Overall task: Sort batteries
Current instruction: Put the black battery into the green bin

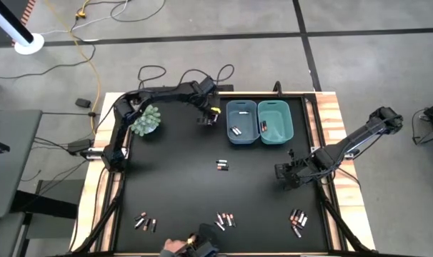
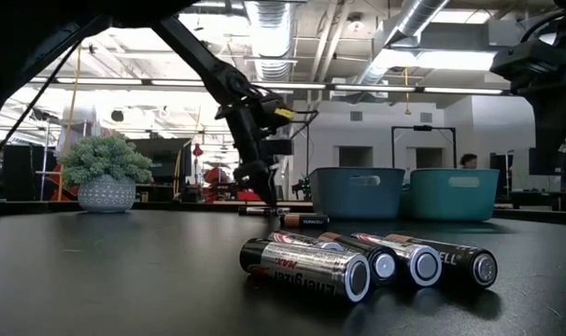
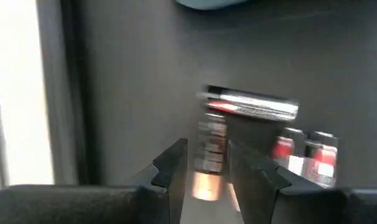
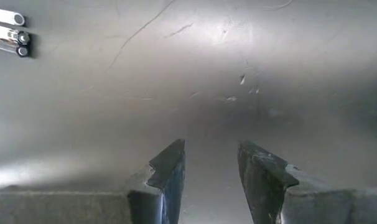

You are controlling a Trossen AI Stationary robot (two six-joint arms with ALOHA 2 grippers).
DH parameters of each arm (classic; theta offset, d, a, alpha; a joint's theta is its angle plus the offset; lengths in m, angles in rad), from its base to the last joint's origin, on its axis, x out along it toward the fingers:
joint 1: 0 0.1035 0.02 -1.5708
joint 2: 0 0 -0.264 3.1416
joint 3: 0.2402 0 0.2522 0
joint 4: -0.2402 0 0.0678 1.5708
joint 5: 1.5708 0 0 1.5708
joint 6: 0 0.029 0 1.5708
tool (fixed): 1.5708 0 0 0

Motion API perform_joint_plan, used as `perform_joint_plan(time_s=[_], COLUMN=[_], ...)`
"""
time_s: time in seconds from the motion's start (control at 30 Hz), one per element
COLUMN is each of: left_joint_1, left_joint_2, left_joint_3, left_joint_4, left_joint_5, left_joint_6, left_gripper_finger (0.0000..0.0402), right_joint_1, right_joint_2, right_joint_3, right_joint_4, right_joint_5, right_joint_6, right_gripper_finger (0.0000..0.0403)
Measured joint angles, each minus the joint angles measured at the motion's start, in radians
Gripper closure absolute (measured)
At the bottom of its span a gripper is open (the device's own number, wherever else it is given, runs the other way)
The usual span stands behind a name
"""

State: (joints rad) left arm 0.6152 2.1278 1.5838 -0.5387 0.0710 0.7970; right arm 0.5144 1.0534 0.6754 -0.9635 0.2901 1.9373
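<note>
Reaching for battery point(image 3: 208, 149) (dark, copper-ended): left end effector point(image 3: 207, 163) beside bins point(image 1: 242, 121).

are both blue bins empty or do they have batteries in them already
Not empty: the high view shows batteries lying in the left bin and the right bin.

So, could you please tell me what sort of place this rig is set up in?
Probably a robotics lab or workshop: exposed ceiling ducts, a bare concrete floor with loose cables, and two arms at a black table.
</note>
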Motion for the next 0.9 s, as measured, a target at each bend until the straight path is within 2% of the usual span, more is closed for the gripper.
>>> perform_joint_plan(time_s=[0.63, 0.73, 0.9], left_joint_1=[-0.007, -0.008, -0.013], left_joint_2=[0.054, 0.055, 0.055], left_joint_3=[0.015, 0.016, 0.016], left_joint_4=[0.005, 0.003, -0.004], left_joint_5=[-0.003, -0.002, -0.031], left_joint_6=[-0.010, 0.028, 0.063], left_gripper_finger=[0.0294, 0.0312, 0.0365], right_joint_1=[0.000, 0.000, 0.000], right_joint_2=[0.000, 0.000, 0.000], right_joint_3=[0.000, 0.000, 0.000], right_joint_4=[0.007, 0.007, 0.007], right_joint_5=[0.000, 0.000, 0.000], right_joint_6=[0.003, 0.003, 0.000], right_gripper_finger=[0.0239, 0.0239, 0.0239])
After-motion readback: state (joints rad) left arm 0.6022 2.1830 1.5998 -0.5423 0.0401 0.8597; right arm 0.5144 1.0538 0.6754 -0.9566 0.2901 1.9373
